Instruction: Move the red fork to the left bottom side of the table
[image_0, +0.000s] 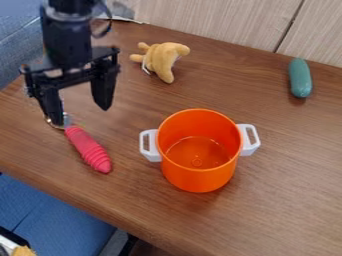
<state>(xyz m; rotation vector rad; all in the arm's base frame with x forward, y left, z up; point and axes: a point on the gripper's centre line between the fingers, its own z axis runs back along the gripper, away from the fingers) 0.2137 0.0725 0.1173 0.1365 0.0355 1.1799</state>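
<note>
Camera view, jaws apart, red fork (88, 150) below, head partly behind one

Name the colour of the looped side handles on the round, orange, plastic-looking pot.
The looped side handles are white, seen best in the camera view.

Table (287, 175): brown, wood-grained top. Lying on it: red fork (88, 149), left of frame; upright orange pot (199, 176) with two white handles (154, 157), near centre; yellow toy (161, 57), upper left; green oblong item (300, 79), upper right
</note>
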